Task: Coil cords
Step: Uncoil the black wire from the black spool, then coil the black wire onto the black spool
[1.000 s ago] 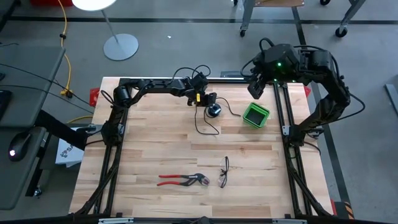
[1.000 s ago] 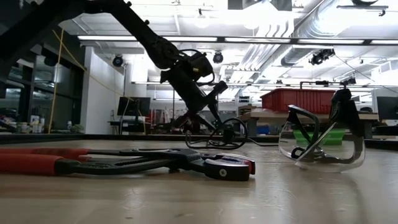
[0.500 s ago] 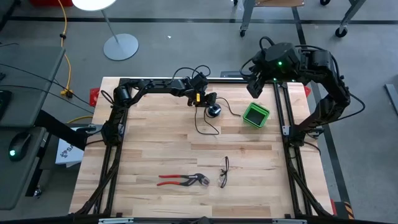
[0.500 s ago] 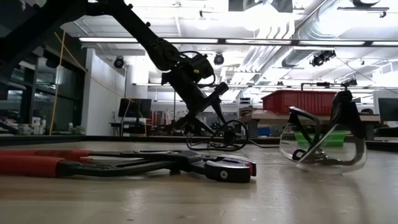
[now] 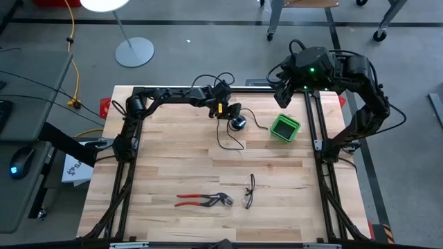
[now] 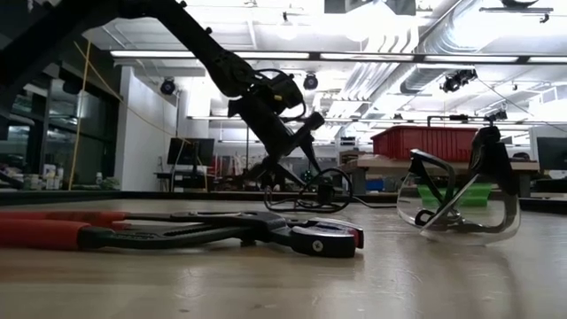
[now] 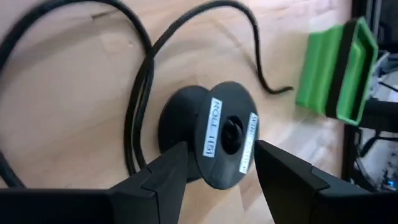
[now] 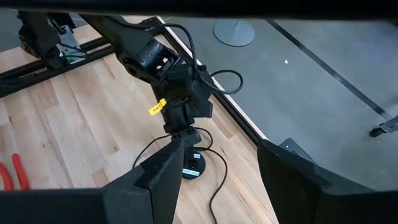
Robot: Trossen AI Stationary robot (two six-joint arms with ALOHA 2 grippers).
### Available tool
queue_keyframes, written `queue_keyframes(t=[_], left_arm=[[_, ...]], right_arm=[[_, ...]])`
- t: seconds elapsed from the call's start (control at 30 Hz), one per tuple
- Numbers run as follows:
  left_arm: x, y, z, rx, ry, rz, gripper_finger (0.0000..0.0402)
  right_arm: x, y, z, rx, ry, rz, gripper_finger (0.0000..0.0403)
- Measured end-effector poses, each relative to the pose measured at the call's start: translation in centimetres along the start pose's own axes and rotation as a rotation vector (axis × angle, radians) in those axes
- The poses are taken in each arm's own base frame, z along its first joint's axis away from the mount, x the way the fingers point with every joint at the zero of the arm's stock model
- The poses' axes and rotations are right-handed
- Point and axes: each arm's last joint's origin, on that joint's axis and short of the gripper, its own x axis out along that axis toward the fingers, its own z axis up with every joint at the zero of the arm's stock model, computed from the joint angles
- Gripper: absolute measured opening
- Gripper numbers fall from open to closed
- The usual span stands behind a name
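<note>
Cord reel (image 7: 225, 142), a small round black disc with white label strips on its face, sits between the two spread fingers (image 7: 163, 180) of the left gripper (image 5: 234, 115); the fingers stand released on either side of it, and their tips show at its edges in the left wrist view. In the high view the reel (image 5: 238, 124) lies on the wooden table (image 5: 173, 166) a little above the frame's centre, just below the left gripper. Its thin black cord (image 5: 228, 140) trails loose from the reel in a loop toward the frame's middle, with another length curving right toward the green bin (image 5: 284, 127). The left arm reaches in from the table's upper left edge along the top of the table.

In the low view the left gripper (image 6: 306, 182) hangs over the reel (image 6: 326, 190) in the middle distance. Red-handled pliers (image 6: 177, 232) lie in the foreground at lower left, and safety glasses (image 6: 456, 208) stand at right.

The right gripper (image 5: 284, 101) hovers high at the upper right of the high view, just above the green bin, its fingers (image 8: 165, 171) half open and holding nothing.
</note>
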Motion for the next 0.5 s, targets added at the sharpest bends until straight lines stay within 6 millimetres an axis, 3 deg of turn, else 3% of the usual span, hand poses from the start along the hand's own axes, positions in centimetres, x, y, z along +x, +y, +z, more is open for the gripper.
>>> queue_keyframes(t=[0.13, 0.33, 0.5], left_arm=[[-0.8, -0.4, 1.1, -0.025, 0.005, -0.110, 0.0177], [-3.7, -2.0, 2.0, 0.006, -0.029, -0.220, 0.0177], [-3.2, -2.5, 1.1, -0.021, 0.017, -0.228, 0.0177]], right_arm=[[0.0, 0.0, 0.0, 0.003, 0.000, -0.004, 0.0199], [0.0, 0.0, 0.0, -0.003, -0.001, -0.007, 0.0199], [0.0, -0.1, 0.0, 0.000, -0.001, -0.007, 0.0199]])
